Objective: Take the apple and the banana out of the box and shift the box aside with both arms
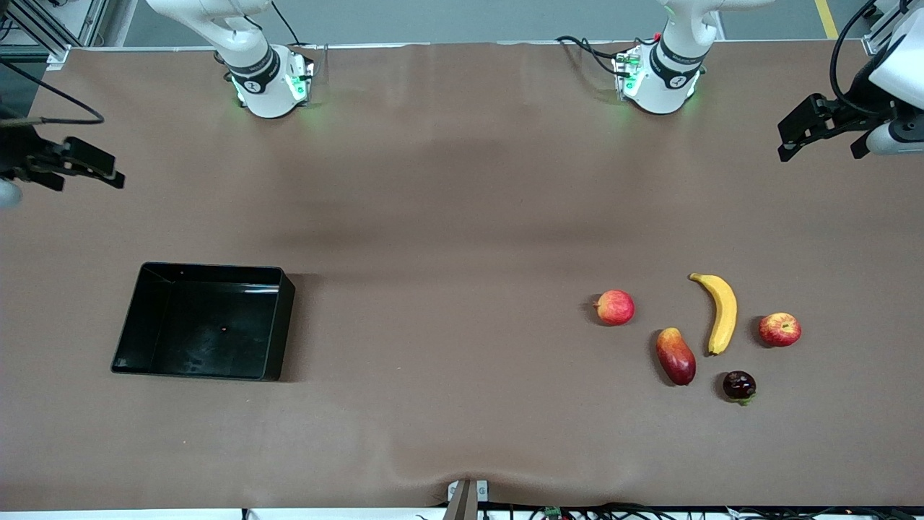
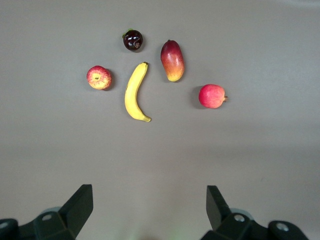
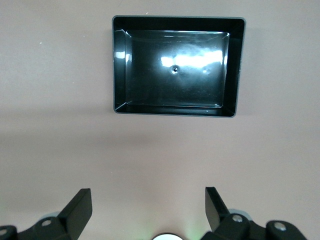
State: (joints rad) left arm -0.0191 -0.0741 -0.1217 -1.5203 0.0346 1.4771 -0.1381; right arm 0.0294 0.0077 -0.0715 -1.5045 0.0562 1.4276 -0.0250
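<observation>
My left claw (image 2: 150,200) and right claw (image 3: 148,200) hang spread wide, empty, high at the front view's edges.
The box (image 1: 278,325) sits empty low down. The apple (image 1: 779,329) and banana (image 1: 722,312) lie on the table, so I might grab the lookalike apple (image 1: 615,307).

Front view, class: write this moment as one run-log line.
box: empty, toward right arm's end | apple, banana: on table, toward left arm's end | left end effector: open, waiting | right end effector: open, waiting

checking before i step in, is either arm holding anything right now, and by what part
Nothing is held. The left tool hangs open over bare table short of the fruit, and the right tool hangs open short of the empty box.
</observation>
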